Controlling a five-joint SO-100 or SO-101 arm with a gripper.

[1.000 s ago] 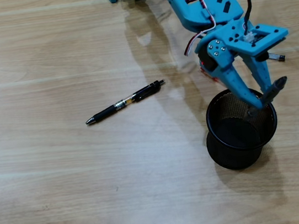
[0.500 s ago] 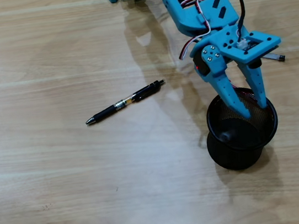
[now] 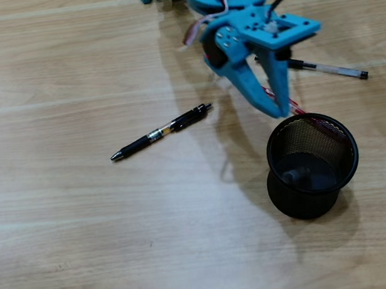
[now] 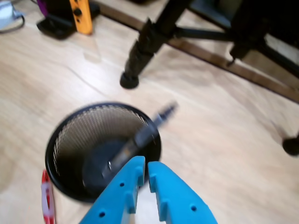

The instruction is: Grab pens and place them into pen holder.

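Your gripper has lifted off the pen holder and swung back to its 11 o'clock. A second ago it was over the rim with the grey pen pinched; half a second ago the fingers were down inside the cup. Now the jaws are nearly together with nothing between them; the wrist view shows the same.

The grey pen is in the holder: the wrist view has it leaning on the far wall with its tip sticking out over the rim. From overhead only a dull blob on the cup floor shows. I'd call that drop done, one pen in.

Three are left on the wood table:
- red pen, partly under the fingers, just off the holder's 12 o'clock; the wrist view shows it lying beside the cup.
- clear-barrelled pen with black cap, at the holder's 1 o'clock, one end hidden under the wrist.
- black pen with amber middle, well apart at the holder's 9-10 o'clock, untouched.

The red one is nearest the jaws, so it's probably next. It sits close to the mesh wall, so watch you don't nudge the cup.

Beyond the table, the wrist view shows a black stand leg and a yellow-and-black block, blurred.

No readable text, brand or label on the pens, holder or arm.
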